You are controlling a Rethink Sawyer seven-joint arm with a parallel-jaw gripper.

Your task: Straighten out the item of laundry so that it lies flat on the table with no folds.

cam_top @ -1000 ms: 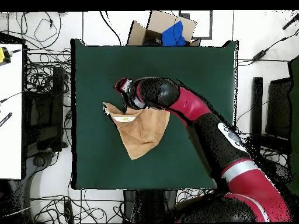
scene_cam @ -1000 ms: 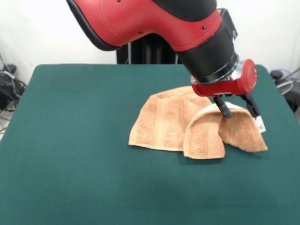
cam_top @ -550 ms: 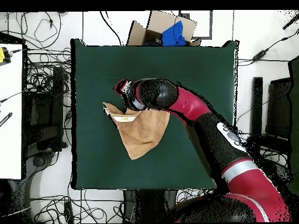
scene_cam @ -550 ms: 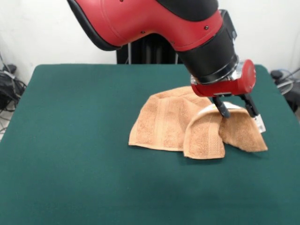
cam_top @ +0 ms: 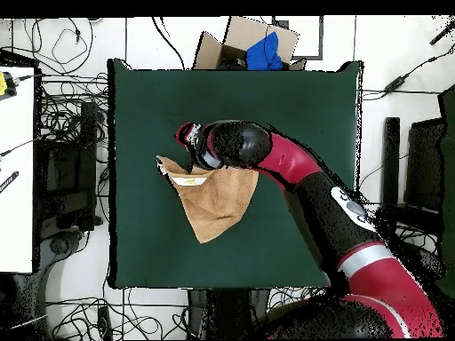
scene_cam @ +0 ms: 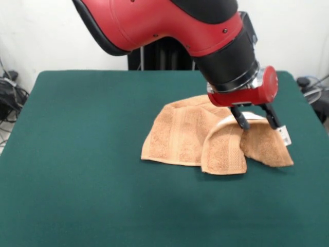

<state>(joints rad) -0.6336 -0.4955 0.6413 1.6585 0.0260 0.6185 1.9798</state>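
Green table [scene_cam: 77, 170] fills the front view, wide and bare around the one thing on it. Over it the big red-and-black arm [scene_cam: 175, 25] comes in from the top and bends down toward the right side; from overhead the same arm [cam_top: 302, 178] sweeps up from the bottom right to the middle of the table [cam_top: 293, 98].

The peach towel [scene_cam: 180, 134] sits right of centre in the front view, well inside the edges, and it is not flat. The left part lies spread on the felt with its woven bands showing. The right part is doubled over into a rounded flap [scene_cam: 223, 152], with another corner trailing out to the right. A pale hem arches up along the top of that fold, and a small white tag [scene_cam: 284, 136] pokes out at the far right.

The hand [scene_cam: 255, 118] hangs over the raised hem, its two dark fingers [scene_cam: 240, 118] spread apart, tips well above the fold and gripping nothing. Overhead, the towel [cam_top: 218, 204] shows as a rough triangle, the hand [cam_top: 188, 140] at its upper left end.
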